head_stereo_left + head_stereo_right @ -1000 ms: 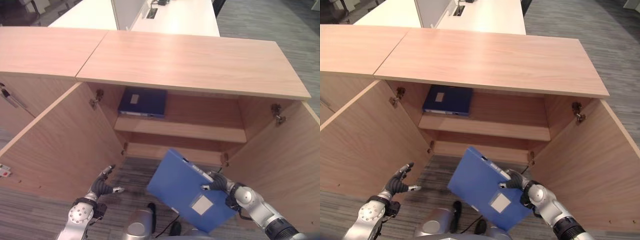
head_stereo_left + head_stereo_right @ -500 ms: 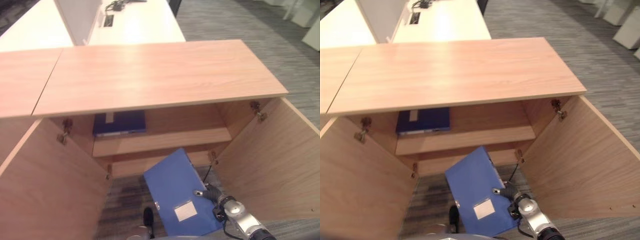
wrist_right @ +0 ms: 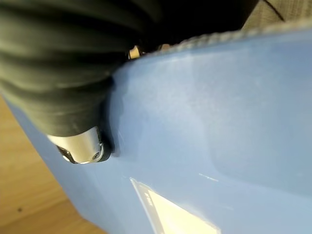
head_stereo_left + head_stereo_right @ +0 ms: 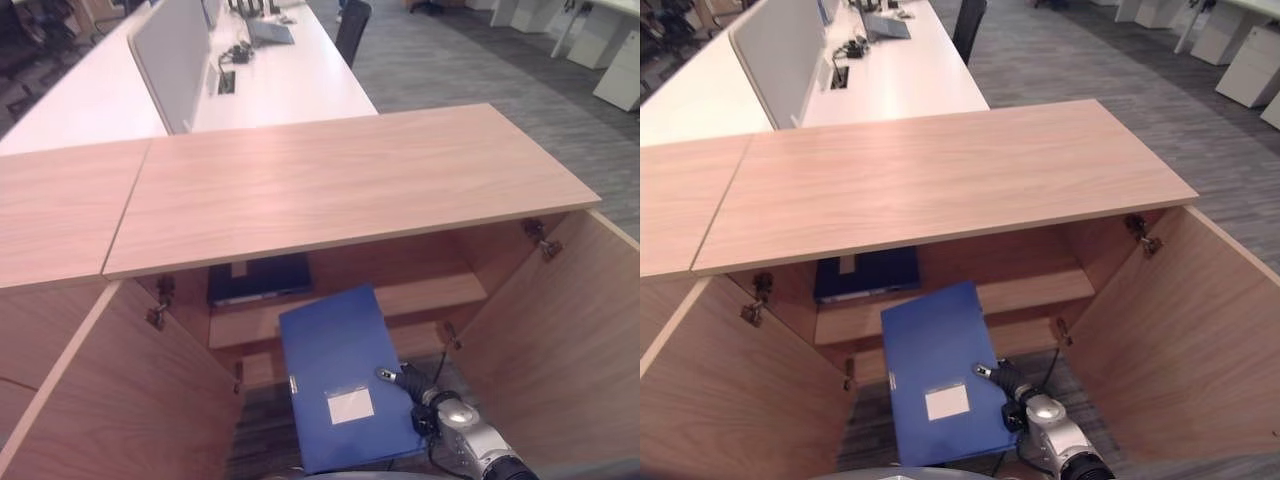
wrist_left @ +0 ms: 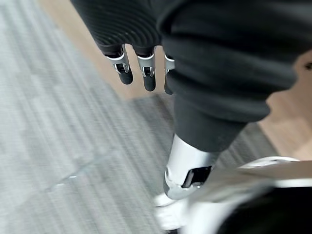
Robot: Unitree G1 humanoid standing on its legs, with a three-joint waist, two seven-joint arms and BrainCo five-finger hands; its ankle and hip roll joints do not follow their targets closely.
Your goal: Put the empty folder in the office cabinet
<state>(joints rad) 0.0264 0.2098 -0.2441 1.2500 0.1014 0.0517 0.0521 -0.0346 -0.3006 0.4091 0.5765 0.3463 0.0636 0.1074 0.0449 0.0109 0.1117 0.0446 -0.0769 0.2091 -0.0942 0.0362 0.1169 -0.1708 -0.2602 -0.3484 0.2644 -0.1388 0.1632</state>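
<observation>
right hand (image 4: 412,384): gripping the blue folder (image 4: 340,378) at its right edge; thumb lying on the front face, the other fingers hidden behind the cover, so the grasp reads as closed on it.
left hand (image 5: 141,68): hanging low over the grey carpet; fingers straight and relaxed, holding nothing.
folder position: being carried in the air in front of the open cabinet, front face with its white label (image 4: 349,405) turned up toward the head camera, top end tilting toward the opening. Not touching any shelf as far as the views show.
task progress: pick-up done, doors open; insertion not yet done. Judging roughly halfway, with the folder at the cabinet mouth.
left to do: pushing the folder in onto a shelf and letting go.
cabinet doors: left door (image 4: 130,400) and right door (image 4: 560,330) both swinging wide open, flanking the folder; neither is blocking it.
inner shelf (image 4: 430,297): right part bare; a dark blue binder (image 4: 258,279) is lying flat on its left part.
obstruction judgement: the binder is taking the left of the shelf; the cabinet top (image 4: 330,185) is overhanging the opening, so the folder likely needs a lower, flatter angle.
background: a white table (image 4: 290,85) with a grey divider (image 4: 170,55) standing beyond the cabinet.
</observation>
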